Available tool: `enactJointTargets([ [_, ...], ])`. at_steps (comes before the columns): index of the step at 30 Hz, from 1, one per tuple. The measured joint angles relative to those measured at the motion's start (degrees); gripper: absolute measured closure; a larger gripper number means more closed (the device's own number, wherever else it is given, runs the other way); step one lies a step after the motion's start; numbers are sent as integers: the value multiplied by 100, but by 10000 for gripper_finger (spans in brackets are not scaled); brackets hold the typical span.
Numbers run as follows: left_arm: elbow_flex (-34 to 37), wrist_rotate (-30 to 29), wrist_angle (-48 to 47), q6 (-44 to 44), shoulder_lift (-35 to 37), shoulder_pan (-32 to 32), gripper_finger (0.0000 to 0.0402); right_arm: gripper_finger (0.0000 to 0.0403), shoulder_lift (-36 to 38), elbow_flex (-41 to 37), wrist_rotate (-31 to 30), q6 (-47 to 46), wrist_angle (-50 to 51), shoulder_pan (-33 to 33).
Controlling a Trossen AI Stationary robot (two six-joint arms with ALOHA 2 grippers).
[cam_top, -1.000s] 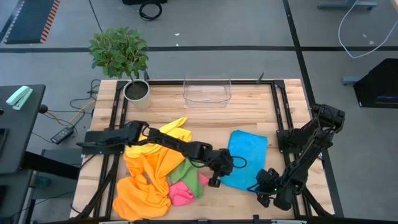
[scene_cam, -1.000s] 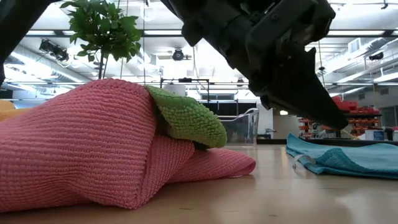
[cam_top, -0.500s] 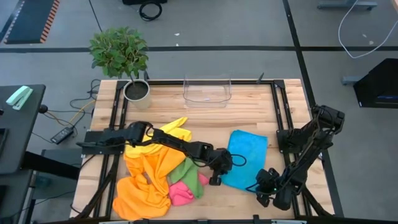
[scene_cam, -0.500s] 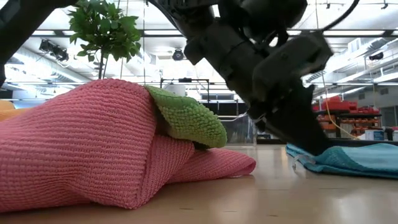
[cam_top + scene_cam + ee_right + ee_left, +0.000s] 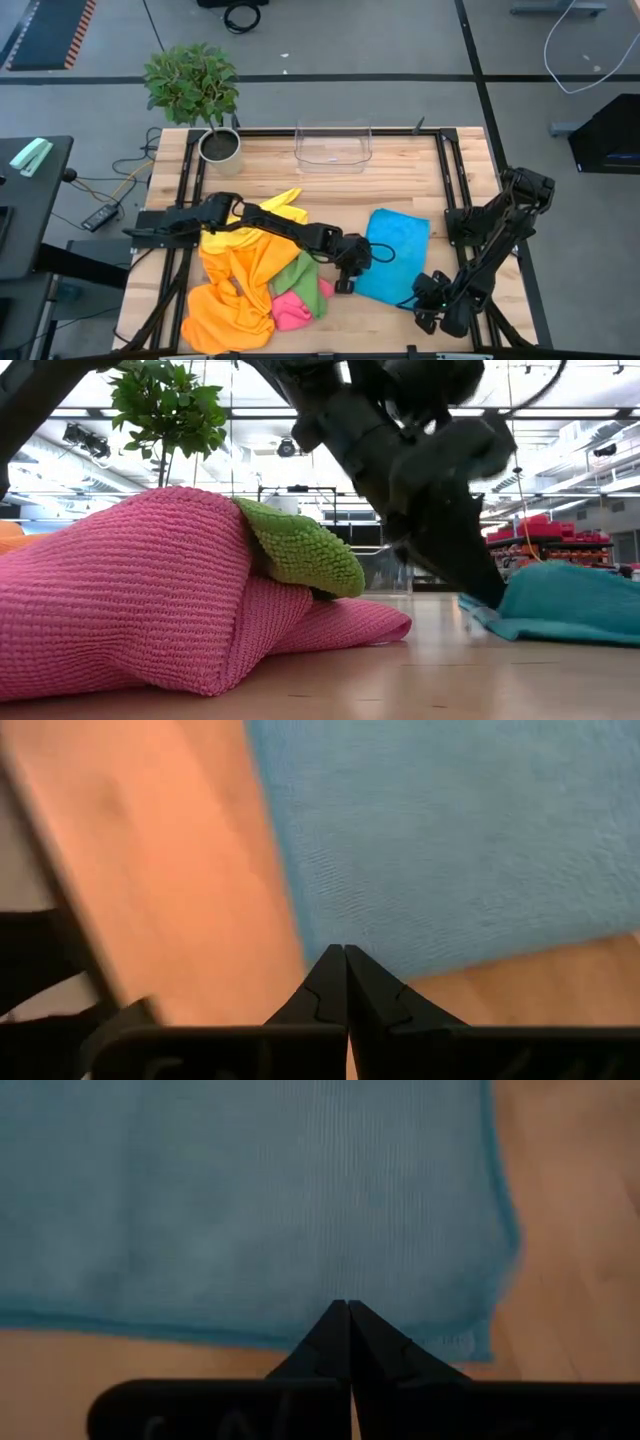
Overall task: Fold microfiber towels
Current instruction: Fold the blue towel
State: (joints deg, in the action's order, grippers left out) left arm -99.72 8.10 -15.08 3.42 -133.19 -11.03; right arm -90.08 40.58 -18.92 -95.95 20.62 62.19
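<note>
My left gripper (image 5: pixel 343 272) is shut and empty at the near-left edge of the blue towel (image 5: pixel 395 255), and in the low view that edge looks drawn up off the bench (image 5: pixel 400 180). My right gripper (image 5: pixel 428 300) is closed too, fingertips together at the blue towel's near-right corner; I cannot tell whether it has cloth between them, since the wrist view only shows the tips meeting at the hem.

The blue towel lies spread ahead of both grippers, mostly flat. Behind my left arm sits the heap: orange towels (image 5: pixel 235 290), a yellow towel (image 5: pixel 283 210), a green towel (image 5: pixel 300 272) and a pink towel (image 5: pixel 290 312), the green draped on the pink.

I judge this cloth light, limp and slightly grippy on wood, so it will sag and drag, not slide cleanly. Corners are the place to hold: two corners of one edge, lifted together, should carry that edge over to the far one without bunching.
</note>
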Motion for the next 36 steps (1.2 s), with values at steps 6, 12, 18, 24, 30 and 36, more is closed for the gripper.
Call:
enactJointTargets([
  [6, -17, 12, 23, -764, 343, -25, 388, 401, 266, 2, -70, 162, 46, 27],
  [12, -13, 59, -210, -1824, 341, -241, 374, 375, 266, 2, -74, 684, 46, 153],
  [18, -15, 68, -108, -2854, 261, -501, 332, 322, 266, 2, -138, 1195, 46, 186],
  [24, -9, 43, -140, -3279, 182, -517, 257, 276, 266, 2, -267, 1405, 47, 186],
  [30, -14, 6, -130, -3554, 166, -452, 204, 266, 266, 4, -268, 1359, 44, 186],
  [36, -18, 347, -181, -3570, -76, -495, 208, 267, 266, 4, -267, 1187, 21, 186],
])
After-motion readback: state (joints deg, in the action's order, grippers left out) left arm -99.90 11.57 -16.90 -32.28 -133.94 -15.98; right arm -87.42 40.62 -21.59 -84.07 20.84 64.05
